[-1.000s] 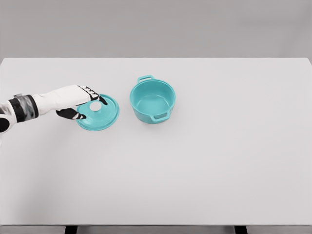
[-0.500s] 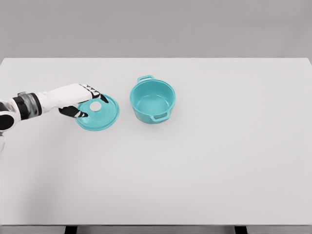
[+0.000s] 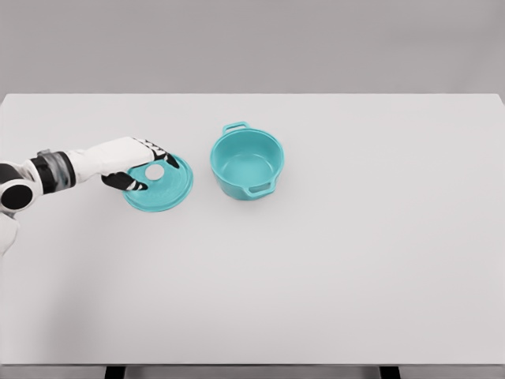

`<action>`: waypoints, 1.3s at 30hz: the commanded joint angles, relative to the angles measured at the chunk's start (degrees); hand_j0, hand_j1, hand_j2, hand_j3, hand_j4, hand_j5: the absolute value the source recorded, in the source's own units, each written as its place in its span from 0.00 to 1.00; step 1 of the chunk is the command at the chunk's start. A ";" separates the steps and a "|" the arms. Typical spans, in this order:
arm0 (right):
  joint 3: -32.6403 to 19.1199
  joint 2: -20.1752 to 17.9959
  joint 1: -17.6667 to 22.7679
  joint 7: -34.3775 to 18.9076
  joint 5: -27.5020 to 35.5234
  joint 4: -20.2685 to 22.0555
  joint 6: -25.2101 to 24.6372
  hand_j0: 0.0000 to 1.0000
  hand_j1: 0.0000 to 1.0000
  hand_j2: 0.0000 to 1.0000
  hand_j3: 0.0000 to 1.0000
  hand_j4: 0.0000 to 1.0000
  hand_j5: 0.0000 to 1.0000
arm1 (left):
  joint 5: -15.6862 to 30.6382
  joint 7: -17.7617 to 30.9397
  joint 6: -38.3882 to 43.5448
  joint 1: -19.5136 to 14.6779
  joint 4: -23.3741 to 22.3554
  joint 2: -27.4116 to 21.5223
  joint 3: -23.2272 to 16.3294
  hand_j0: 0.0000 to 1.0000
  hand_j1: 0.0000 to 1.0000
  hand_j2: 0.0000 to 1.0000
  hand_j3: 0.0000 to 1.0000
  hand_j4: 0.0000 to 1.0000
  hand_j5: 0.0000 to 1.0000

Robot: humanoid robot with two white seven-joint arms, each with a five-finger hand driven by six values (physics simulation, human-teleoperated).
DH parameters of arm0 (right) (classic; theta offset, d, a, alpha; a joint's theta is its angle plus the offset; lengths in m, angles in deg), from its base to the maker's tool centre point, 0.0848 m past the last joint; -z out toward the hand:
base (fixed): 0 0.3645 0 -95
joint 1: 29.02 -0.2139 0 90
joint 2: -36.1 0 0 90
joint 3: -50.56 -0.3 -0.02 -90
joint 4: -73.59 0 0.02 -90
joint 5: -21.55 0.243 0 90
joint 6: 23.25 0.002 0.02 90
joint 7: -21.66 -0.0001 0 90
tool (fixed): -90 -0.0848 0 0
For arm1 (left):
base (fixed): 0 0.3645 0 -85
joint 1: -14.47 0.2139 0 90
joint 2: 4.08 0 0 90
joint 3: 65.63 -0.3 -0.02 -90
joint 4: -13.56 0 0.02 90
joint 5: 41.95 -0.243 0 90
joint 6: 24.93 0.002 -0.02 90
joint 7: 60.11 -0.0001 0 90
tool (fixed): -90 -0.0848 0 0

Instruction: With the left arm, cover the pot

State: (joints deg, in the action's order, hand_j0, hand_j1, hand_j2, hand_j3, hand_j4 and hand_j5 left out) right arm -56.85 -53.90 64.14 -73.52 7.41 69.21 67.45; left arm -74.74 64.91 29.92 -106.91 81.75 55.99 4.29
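Note:
A teal lid (image 3: 167, 188) with a pale round knob (image 3: 155, 170) lies flat on the white table (image 3: 316, 276), left of the pot. The open teal pot (image 3: 246, 163) stands upright with two side handles and nothing inside. My left hand (image 3: 147, 168) reaches in from the left edge and hovers over the lid's left half. Its fingers (image 3: 160, 152) lie behind the knob and the thumb in front of it. The knob still shows between them, so the hand is open around it. The right arm is out of view.
The lid and the pot are a small gap apart. Nothing else stands on the table; a grey wall runs behind its far edge.
My left hand has slid a little to the right, further over the lid, bringing fingers and thumb closer around the knob. Lid and pot have not moved.

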 commanded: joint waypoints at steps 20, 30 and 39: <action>0.01 0.01 0.00 -0.01 -0.01 -0.02 0.00 1.00 1.00 1.00 1.00 1.00 1.00 | -1.58 -0.02 0.15 -0.18 -0.42 0.93 0.04 0.68 0.68 0.68 0.68 0.68 0.68; 0.01 0.01 0.00 -0.01 -0.01 -0.01 0.00 1.00 1.00 1.00 1.00 1.00 1.00 | -1.75 -0.02 0.15 -0.18 -2.01 1.19 -0.05 0.67 0.67 0.67 0.67 0.67 0.67; 0.01 0.01 0.00 -0.01 -0.01 -0.02 0.00 1.00 1.00 1.00 1.00 1.00 1.00 | -1.49 -0.02 0.15 -0.09 -1.66 1.36 0.13 0.59 0.59 0.59 0.59 0.59 0.59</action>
State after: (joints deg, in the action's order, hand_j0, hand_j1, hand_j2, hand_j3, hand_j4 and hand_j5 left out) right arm -56.85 -53.90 64.14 -73.52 7.42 69.21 67.45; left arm -76.67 64.90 29.93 -106.99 79.92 57.40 4.31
